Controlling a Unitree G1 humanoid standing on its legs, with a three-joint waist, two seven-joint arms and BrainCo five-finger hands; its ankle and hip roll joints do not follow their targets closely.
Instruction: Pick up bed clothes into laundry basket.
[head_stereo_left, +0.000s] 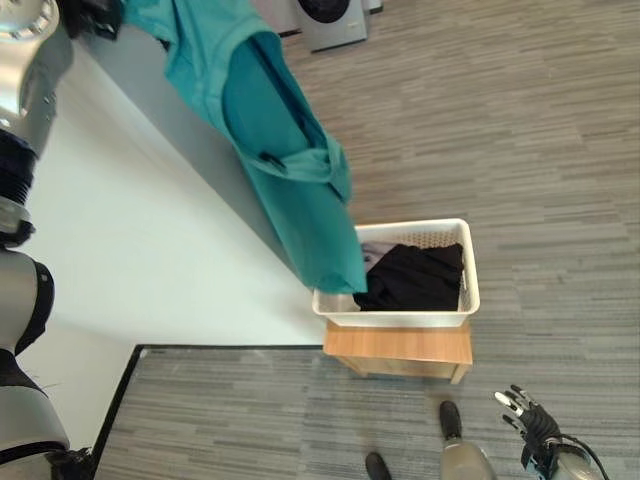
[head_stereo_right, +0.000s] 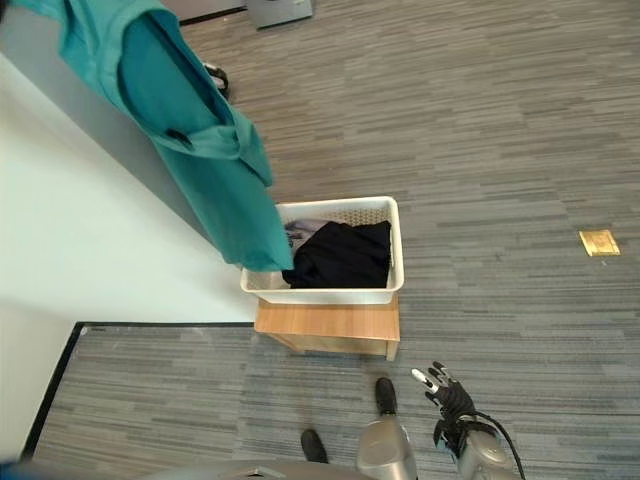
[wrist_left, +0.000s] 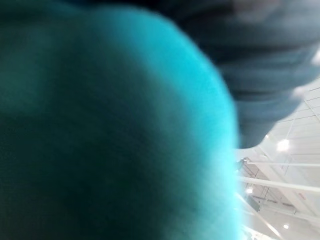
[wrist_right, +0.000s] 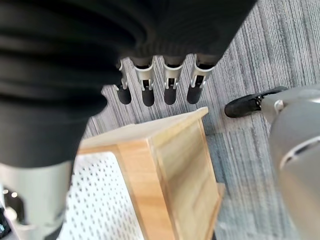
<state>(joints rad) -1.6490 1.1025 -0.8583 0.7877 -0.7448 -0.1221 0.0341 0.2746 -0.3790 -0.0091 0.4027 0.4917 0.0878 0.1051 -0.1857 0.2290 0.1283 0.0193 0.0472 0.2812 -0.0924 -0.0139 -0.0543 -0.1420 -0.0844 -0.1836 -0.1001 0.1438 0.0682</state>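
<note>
You saw one teal cloth garment (head_stereo_left: 290, 170) hanging from above, near the top left of the head views, its lower hem draped over the near left corner of the white perforated plastic laundry basket (head_stereo_left: 470, 275). The left hand was hidden behind teal cloth in its own wrist view, but its fingers gripped the garment. The right hand (head_stereo_left: 525, 415) hung low beside the small light wooden stool (head_stereo_left: 400, 347) under the basket, fingers straight and relaxed, holding nothing.

Risks, as judged: the hem lay at the basket's left rim, so a release there could have let the garment slide outside onto the grey striped carpet floor (head_stereo_left: 520, 120). A pull on cloth caught on the rim could have tipped the basket off the narrow stool.

Count: one teal garment; one black cloth garment (head_stereo_left: 415, 278) already in the basket; one basket; one stool; one white wall (head_stereo_left: 150, 260) to the left.
</note>
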